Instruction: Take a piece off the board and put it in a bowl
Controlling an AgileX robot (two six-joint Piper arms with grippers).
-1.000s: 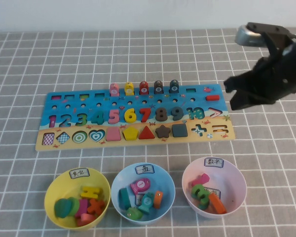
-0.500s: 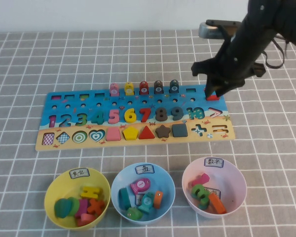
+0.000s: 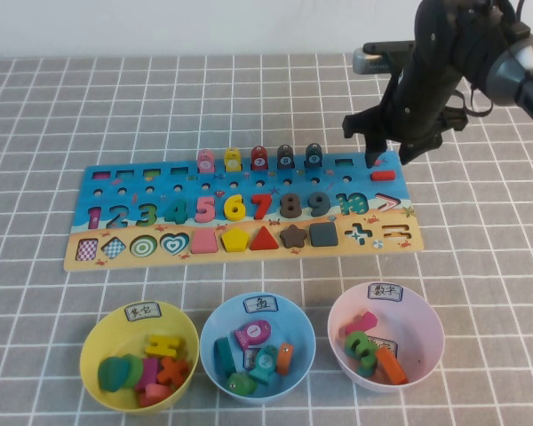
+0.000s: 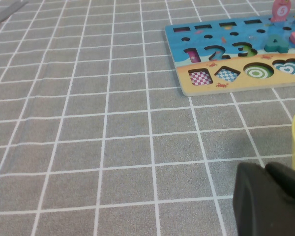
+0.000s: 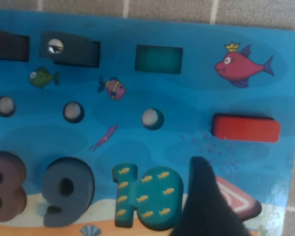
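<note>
Moved in from the side, right pincer (image 3: 387, 153) now hovers open and empty above the red bar (image 3: 384, 175) on the puzzle board (image 3: 115, 186); left pincer (image 4: 270, 201) rests low over the desk (image 4: 113, 147), closed and empty.

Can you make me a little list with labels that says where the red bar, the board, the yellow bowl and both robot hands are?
piece: red bar lying in its slot at the board's far right end, not gripped
board: flat on the grey checked cloth
bowl: yellow, near left, already holding pieces
right gripper: above the bar, jaws open
left gripper: low over the cloth beside the yellow bowl; jaws closed
</note>
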